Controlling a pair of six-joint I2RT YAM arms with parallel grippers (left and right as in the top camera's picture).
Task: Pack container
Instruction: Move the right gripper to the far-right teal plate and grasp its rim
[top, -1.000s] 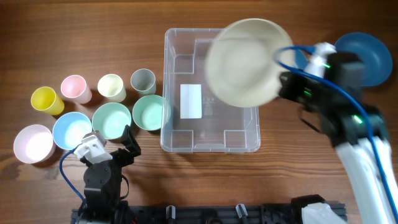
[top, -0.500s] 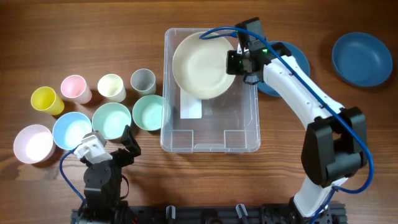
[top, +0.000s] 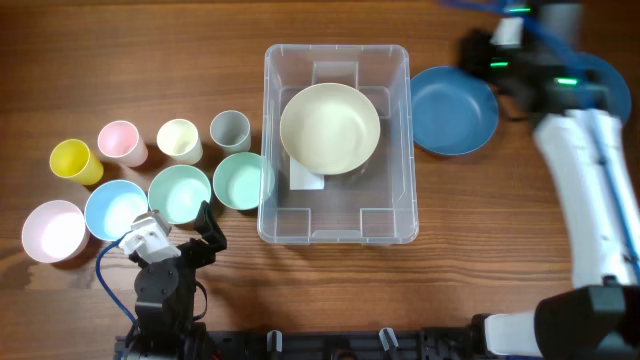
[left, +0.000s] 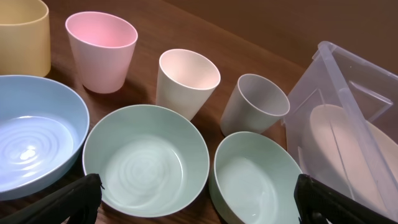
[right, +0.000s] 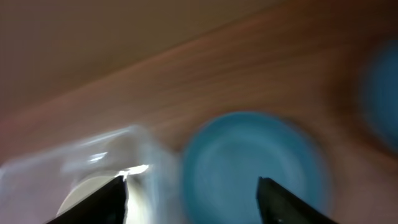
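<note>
Right wrist view shows right pincer (right: 193, 194) spread wide, empty.

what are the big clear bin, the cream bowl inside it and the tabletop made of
Large clear rectangular bin: likely thin moulded plastic, glossy; the wood grain shows through its base. Cream round bowl: opaque, smooth, fairly matte; probably plastic or melamine, the look leaves it open. Brown table: wood or wood-look laminate, with grain streaks.

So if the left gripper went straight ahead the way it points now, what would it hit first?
Probably the larger mint bowl, near where it sits beside the smaller mint bowl. The left gripper is open, and depth is unclear.
</note>
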